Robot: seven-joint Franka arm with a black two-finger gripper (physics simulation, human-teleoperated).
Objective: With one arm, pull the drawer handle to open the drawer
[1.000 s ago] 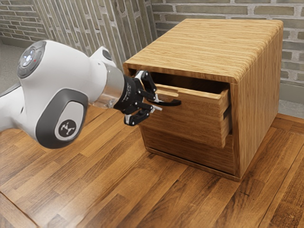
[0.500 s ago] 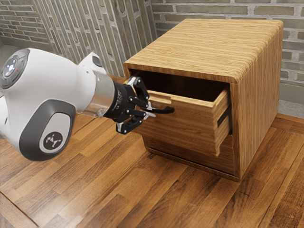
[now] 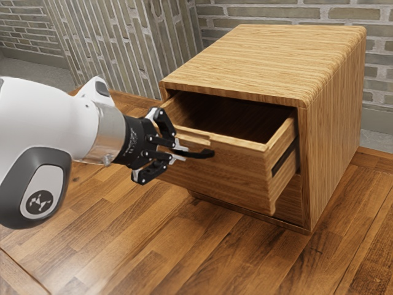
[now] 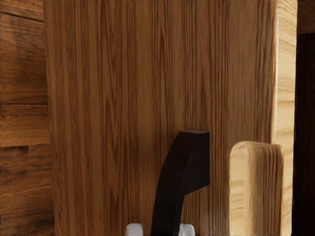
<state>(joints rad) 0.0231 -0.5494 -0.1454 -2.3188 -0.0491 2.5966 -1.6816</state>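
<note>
Partway out, drawer [image 3: 245, 166] faces ext view's left, gripper [image 3: 177, 150] clamps horiz handle [image 3: 199, 153]

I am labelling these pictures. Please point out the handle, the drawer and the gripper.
handle [image 4: 181, 177]: wrist view, middle of the black bar.
drawer [image 3: 230, 175]: exterior view, its wooden front panel.
gripper [image 3: 177, 152]: exterior view, midway between the fingertips, at the handle.
</note>
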